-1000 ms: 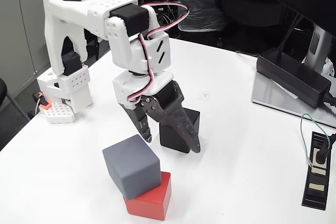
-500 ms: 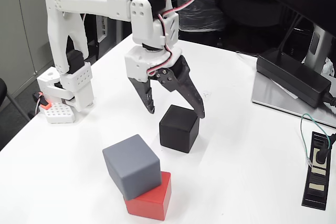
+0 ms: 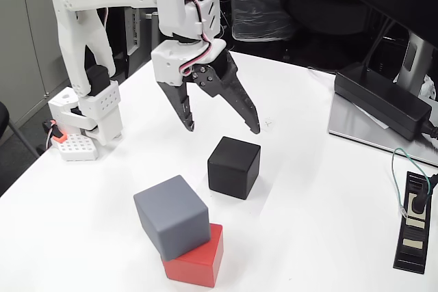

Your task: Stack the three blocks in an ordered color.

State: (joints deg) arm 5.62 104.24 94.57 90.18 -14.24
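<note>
In the fixed view a black cube [image 3: 234,167] stands alone on the white table. In front of it a blue-grey cube [image 3: 172,216] rests askew on top of a red cube [image 3: 198,258], overhanging it to the left. My gripper [image 3: 222,128] hangs open in the air just above and behind the black cube, with nothing between its dark fingers [image 3: 242,105]. It touches none of the cubes.
The white arm base [image 3: 89,111] stands at the table's left edge. A long black power brick [image 3: 381,100] lies on a grey monitor foot at the right, and a black power strip [image 3: 413,222] with a green-white cable lies near the right front edge.
My gripper has risen off the black cube and drawn back, away from it. The black cube stays on the table, and the blue-grey and red cubes have not moved.
</note>
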